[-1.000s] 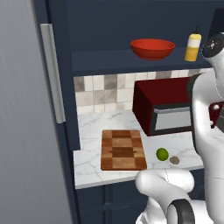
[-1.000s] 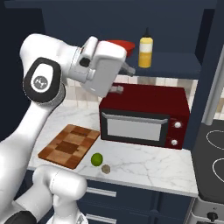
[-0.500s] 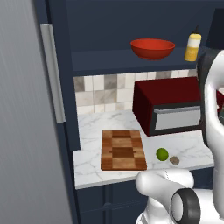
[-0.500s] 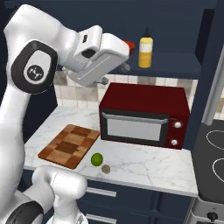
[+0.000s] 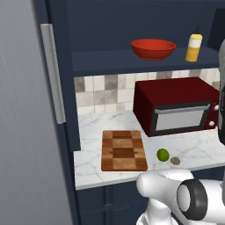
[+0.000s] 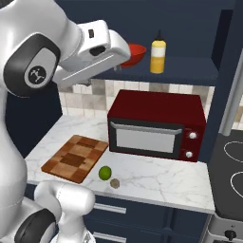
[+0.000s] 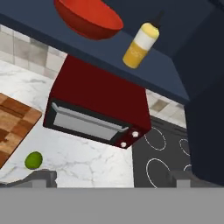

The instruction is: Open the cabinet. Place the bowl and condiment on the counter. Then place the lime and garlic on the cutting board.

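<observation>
The cabinet stands open, its left door (image 5: 26,110) swung out with a silver bar handle (image 5: 52,72). On its shelf sit the red bowl (image 5: 153,48) and, to the right of it, the yellow condiment (image 5: 194,45). Below, on the marble counter (image 5: 96,127), the cutting board (image 5: 123,150) lies bare, with the lime (image 5: 163,154) and garlic (image 5: 175,161) just right of it. My gripper (image 7: 113,179) is open and holds nothing. It hangs in front of the shelf, apart from the bowl (image 7: 89,19) and condiment (image 7: 141,45). The hand housing (image 6: 102,47) covers part of the bowl (image 6: 134,54).
A dark red microwave (image 6: 156,124) fills the counter under the shelf. The right cabinet door (image 6: 228,71) stands open beside a black stove top (image 6: 232,166). Tiled backsplash runs behind the counter.
The arm has risen and swung so the hand now sits at shelf height in front of the bowl. The gripper stayed open. Nothing on the shelf or counter moved.
</observation>
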Motion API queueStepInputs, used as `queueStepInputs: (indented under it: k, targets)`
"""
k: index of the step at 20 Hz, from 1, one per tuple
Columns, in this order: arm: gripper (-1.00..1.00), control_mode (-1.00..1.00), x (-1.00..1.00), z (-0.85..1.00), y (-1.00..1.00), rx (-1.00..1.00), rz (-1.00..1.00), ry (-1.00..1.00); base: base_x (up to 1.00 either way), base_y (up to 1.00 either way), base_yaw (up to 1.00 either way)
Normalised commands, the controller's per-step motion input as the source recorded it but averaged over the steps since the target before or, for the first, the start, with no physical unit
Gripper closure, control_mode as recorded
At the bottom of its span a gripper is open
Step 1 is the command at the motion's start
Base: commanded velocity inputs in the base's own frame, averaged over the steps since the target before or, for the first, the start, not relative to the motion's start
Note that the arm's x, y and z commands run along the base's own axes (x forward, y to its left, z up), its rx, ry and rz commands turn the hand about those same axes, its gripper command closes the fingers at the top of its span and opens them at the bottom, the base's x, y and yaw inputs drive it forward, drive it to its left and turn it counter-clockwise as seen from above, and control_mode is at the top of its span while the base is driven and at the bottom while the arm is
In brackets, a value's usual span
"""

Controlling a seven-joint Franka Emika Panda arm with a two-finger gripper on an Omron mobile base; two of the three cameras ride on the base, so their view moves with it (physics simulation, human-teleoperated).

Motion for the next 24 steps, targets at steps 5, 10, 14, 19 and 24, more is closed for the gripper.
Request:
queueStepInputs:
  k: [5, 10, 14, 19, 24]
  targets:
    - [-1.00, -1.00, 0.00, 0.00, 0.27, 0.14, 0.19, 0.00, 0.00, 0.00, 0.00]
    - [-1.00, -1.00, 0.00, 0.00, 0.00, 0.19, 0.01, 0.00, 0.00, 0.00, 0.00]
    - [-1.00, -1.00, 0.00, 0.00, 0.00, 0.14, -0.03, -0.01, 0.00, 0.00, 0.00]
    - [-1.00, -1.00, -0.01, 0.00, 0.00, 0.02, -0.09, -0.02, 0.00, 0.00, 0.00]
    - [-1.00, -1.00, -0.01, -0.01, 0.00, 0.00, -0.06, -0.04, 0.00, 0.00, 0.00]
